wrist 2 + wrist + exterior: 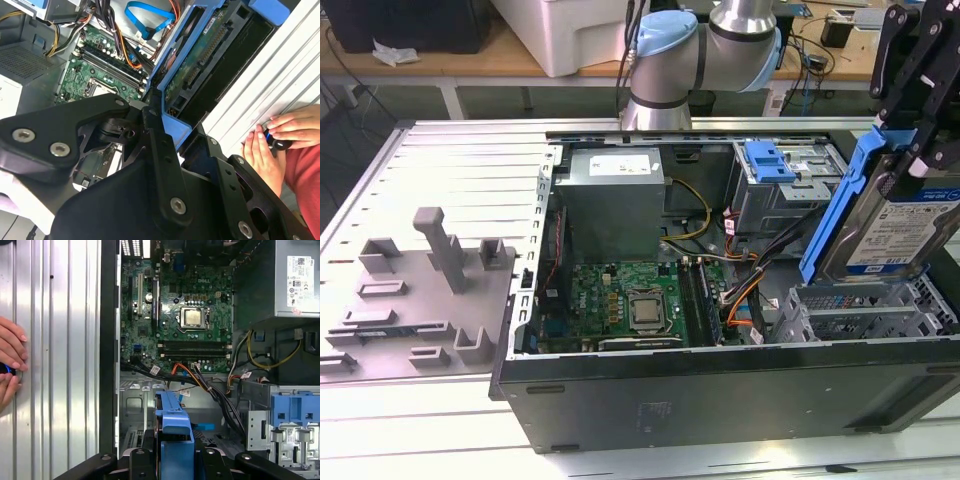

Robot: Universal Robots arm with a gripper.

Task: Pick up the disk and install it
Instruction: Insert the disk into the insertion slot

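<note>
The disk, a silver drive with a white-and-blue label in a blue carrier, hangs tilted on edge at the exterior view's right. It is just above the grey drive bay inside the open computer case. My black gripper is shut on its upper end. In the second wrist view the disk's underside and blue carrier stretch away from the gripper. In the first wrist view the carrier's blue edge stands between the gripper's black links, over the bay.
The case holds a green motherboard, a grey power supply, loose cables and a blue bracket on a grey drive cage. A grey fixture plate lies at the exterior view's left. A person's hands rest on the ribbed table beside the case.
</note>
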